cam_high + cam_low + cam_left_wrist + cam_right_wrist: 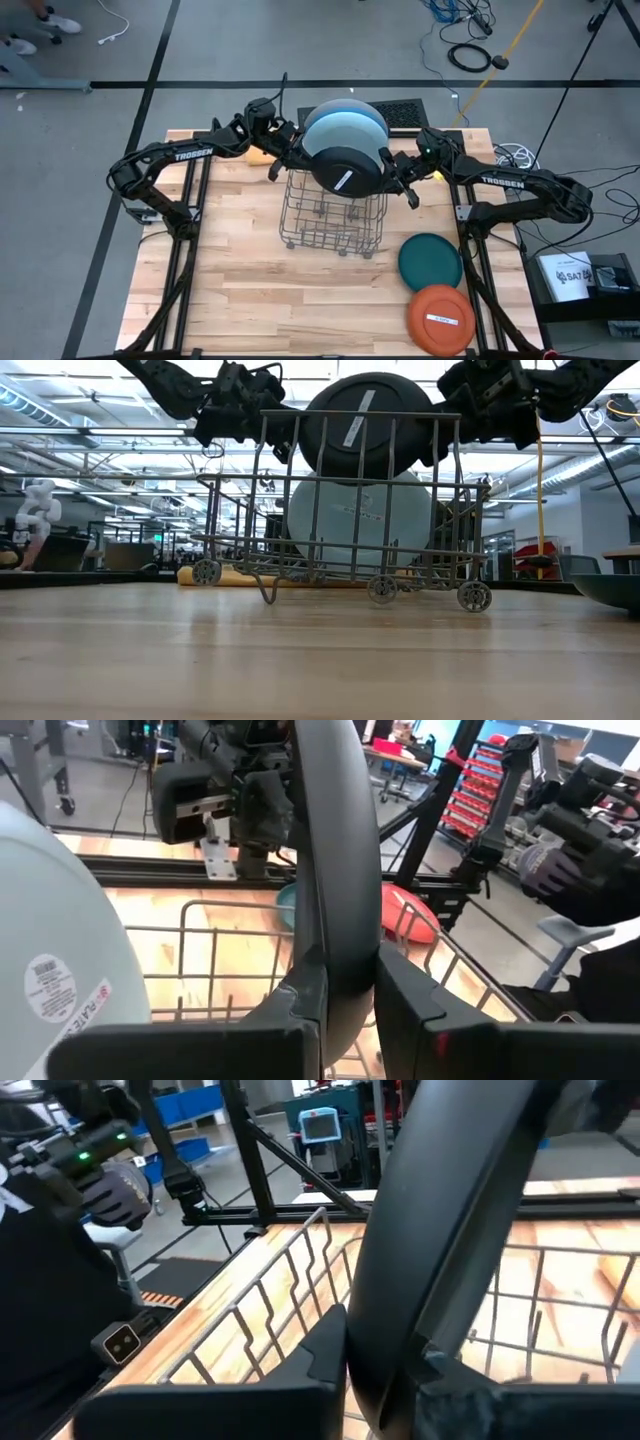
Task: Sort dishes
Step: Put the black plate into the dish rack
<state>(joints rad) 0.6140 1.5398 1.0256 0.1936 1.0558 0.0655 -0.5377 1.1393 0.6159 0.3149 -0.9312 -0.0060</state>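
Step in hand: black plate (347, 170) held upright on edge above the wire rack (335, 215), left gripper (283, 157) pinched on its left rim, right gripper (403, 180) pinched on its right rim, jaws narrowed to the rim's thickness. Blue plate (345, 122) and grey plate (360, 520) already standing in the rack's far part. Teal plate (430, 262) and orange plate (441, 318) flat on the table at near right, touching. Next move, as judged: lowering straight down into a free slot nearer than the standing plates. Little clearance to the rack's top wires on both sides; open table near and left.
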